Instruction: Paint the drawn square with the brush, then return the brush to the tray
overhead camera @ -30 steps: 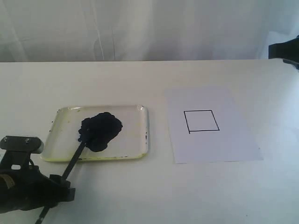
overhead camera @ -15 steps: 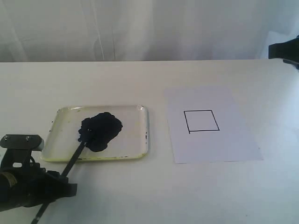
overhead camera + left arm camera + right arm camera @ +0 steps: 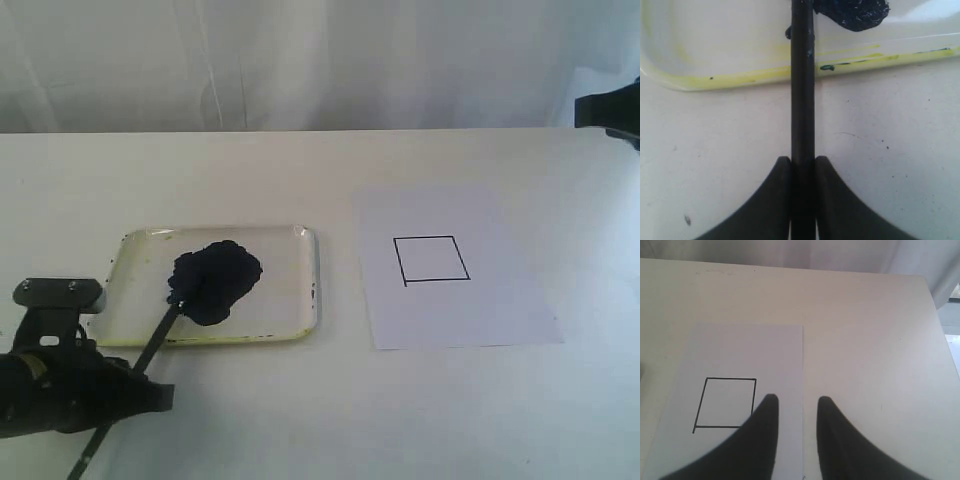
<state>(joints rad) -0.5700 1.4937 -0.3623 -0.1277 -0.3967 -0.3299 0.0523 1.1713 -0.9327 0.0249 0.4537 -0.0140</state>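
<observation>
Left pincer sits low at the near left of the counter, its two dark fingers pressed against either side of the brush, pinching the handle partway along. The brush lies slanted. Its tip is in the blue-black paint blob, its shaft crosses the near rim of the tray, and its tail end pokes out past the pincer toward the counter's front edge. The tray itself sits left of centre, pale, with yellowish staining along its rim. Well apart to the right lies a white paper sheet, flat on the counter. The drawn square on it shows a thin black outline and a white face, with no paint on it. Right pincer is held high at the far right, well away from the sheet, fingers spread with a clear gap and nothing between them.
</observation>
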